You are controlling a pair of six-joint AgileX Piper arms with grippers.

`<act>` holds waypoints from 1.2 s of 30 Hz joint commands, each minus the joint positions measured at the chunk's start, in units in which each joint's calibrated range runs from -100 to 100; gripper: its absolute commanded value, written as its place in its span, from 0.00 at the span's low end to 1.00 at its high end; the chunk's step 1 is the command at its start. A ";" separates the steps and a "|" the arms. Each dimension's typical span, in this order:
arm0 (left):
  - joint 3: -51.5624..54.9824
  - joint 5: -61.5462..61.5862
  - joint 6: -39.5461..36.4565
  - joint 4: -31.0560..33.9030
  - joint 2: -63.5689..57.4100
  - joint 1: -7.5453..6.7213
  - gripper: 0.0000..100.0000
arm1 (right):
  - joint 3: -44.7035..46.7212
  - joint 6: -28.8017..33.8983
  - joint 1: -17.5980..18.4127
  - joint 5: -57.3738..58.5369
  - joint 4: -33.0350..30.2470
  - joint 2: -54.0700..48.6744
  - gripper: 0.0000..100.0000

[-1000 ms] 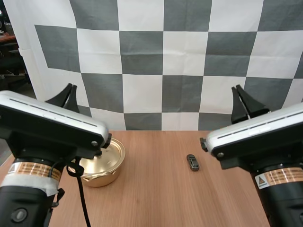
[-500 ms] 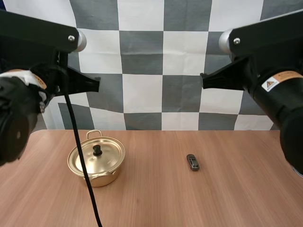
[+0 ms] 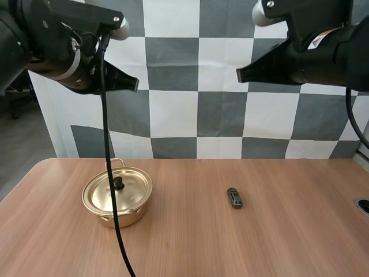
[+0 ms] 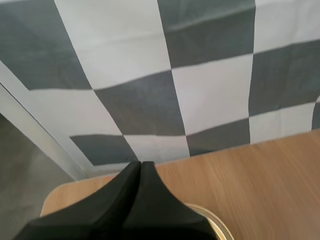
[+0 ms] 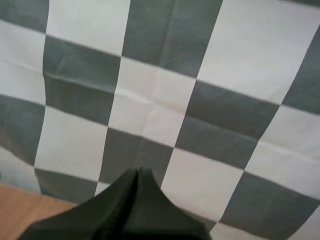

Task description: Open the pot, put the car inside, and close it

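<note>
the pot (image 3: 124, 216) is covered by its lid (image 3: 130, 193); the car (image 3: 234, 198) is seen at its 3 o'clock, outside. the left gripper (image 4: 140, 165) and right gripper (image 5: 137, 171) are each shut, well apart from each other.

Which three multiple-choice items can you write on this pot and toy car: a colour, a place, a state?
1. What colour is the round metal pot? A) red B) golden C) blue
2. Where does the small dark toy car lie? A) inside the pot B) on the floor C) on the wooden table, apart from the pot
3. How is the pot's lid? A) on the pot B) beside the pot C) upside down
Key: B, its metal shines golden; C, bare wood shows between car and pot; A, the lid with its black knob covers the pot.
</note>
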 commanded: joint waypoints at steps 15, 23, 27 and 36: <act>4.28 27.06 2.69 0.85 3.88 0.02 0.00 | 0.05 0.07 -0.04 32.13 0.02 -0.03 0.00; 4.77 27.06 2.25 4.90 4.03 0.02 0.14 | 0.05 0.07 -0.04 32.13 0.02 -0.03 0.00; 4.77 27.06 4.39 8.87 4.03 0.02 0.63 | 0.05 0.07 -0.04 32.11 0.16 -0.03 0.00; 4.77 27.06 11.97 -5.93 4.44 0.02 1.00 | 0.05 0.07 -0.04 32.11 1.01 -0.03 0.00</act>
